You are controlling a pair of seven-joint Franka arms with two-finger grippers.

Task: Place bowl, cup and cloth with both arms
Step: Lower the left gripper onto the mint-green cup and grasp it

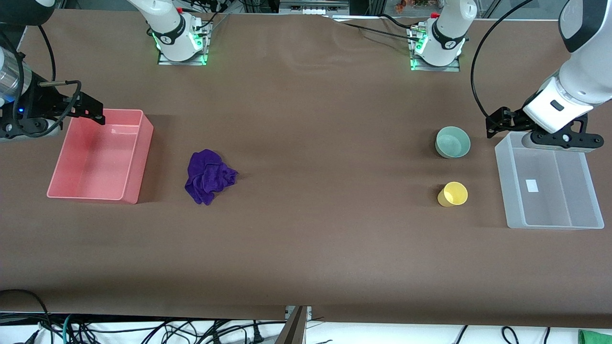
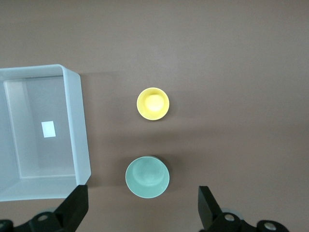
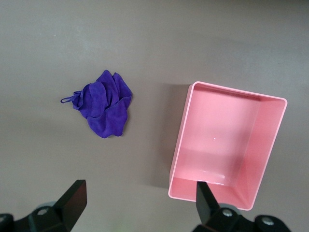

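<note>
The left gripper (image 1: 497,125), over the clear bin (image 1: 593,200), and the right gripper (image 1: 91,111), over the pink bin (image 1: 138,162), both have jaws wide open and empty

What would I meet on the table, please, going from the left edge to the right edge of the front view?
Pink bin → purple cloth → mint-green bowl and yellow cup, level with each other → clear bin.

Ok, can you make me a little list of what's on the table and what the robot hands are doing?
bowl: mint green, upright, empty, beside the clear bin
cup: yellow, nearer the front camera than the bowl
cloth: purple, crumpled, beside the pink bin
bins: both empty
left gripper: fingers open, over the clear bin's edge
right gripper: fingers open, over the pink bin's edge
</note>
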